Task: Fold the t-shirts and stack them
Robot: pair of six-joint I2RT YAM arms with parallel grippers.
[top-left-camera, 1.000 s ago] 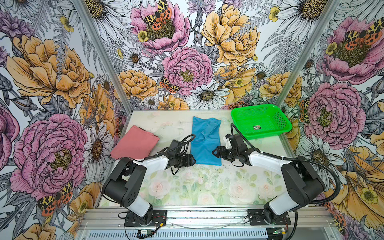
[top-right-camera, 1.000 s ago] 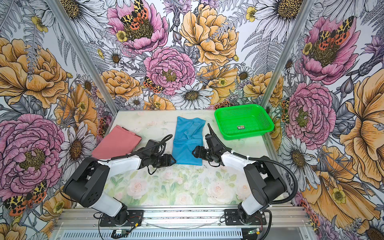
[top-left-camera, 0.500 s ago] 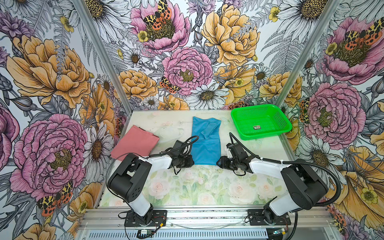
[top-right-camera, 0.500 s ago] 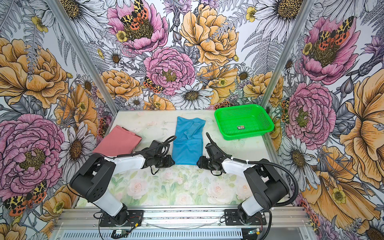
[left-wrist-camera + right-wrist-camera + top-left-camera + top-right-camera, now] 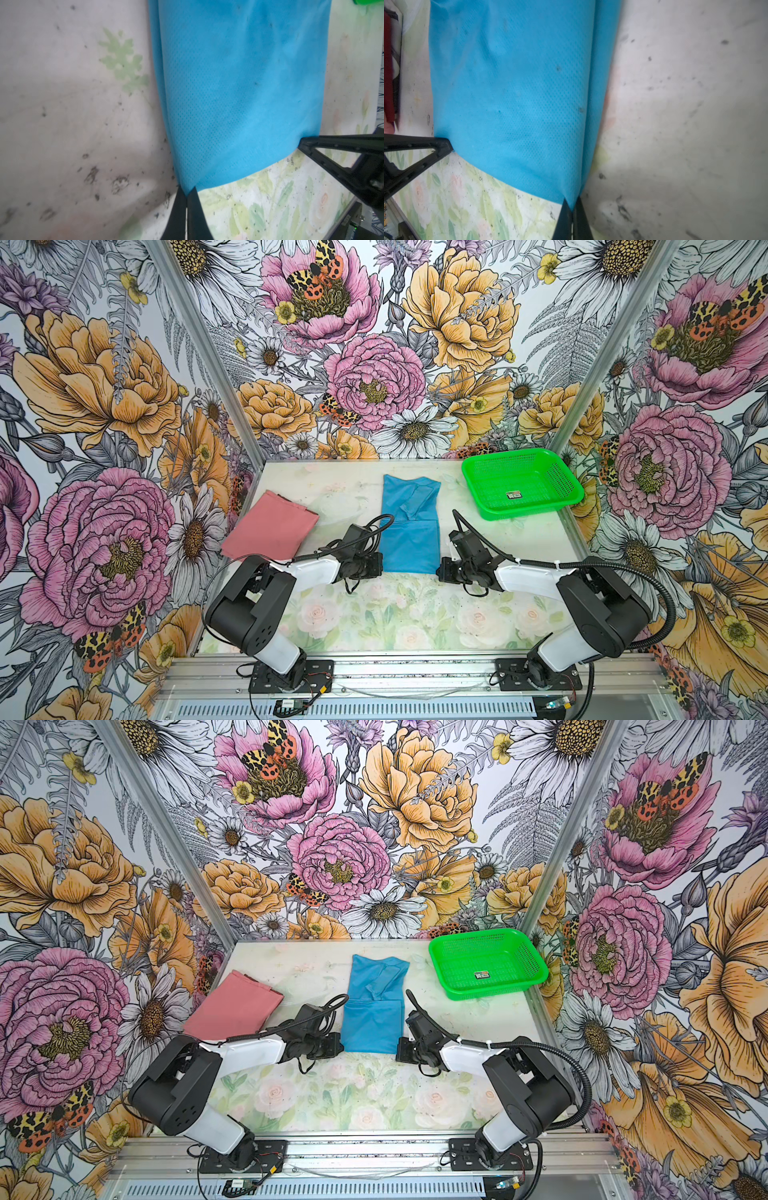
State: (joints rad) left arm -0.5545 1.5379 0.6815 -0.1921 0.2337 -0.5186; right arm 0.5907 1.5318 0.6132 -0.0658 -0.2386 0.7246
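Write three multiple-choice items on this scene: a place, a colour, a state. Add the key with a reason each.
1. Where on the table does the green mesh basket stand?
A. near left corner
B. middle of the near edge
C. far right corner

2. What colour is the folded t-shirt at the table's left side?
A. sky blue
B. salmon pink
C. white

3. How are the left gripper and right gripper?
A. both shut on the blue t-shirt, at its near corners
B. both open above it
C. both shut on nothing

Key: 1 C, both top views show it far right. 2 B, the pink t-shirt lies there. 3 A, each wrist view shows jaws pinching a blue corner.
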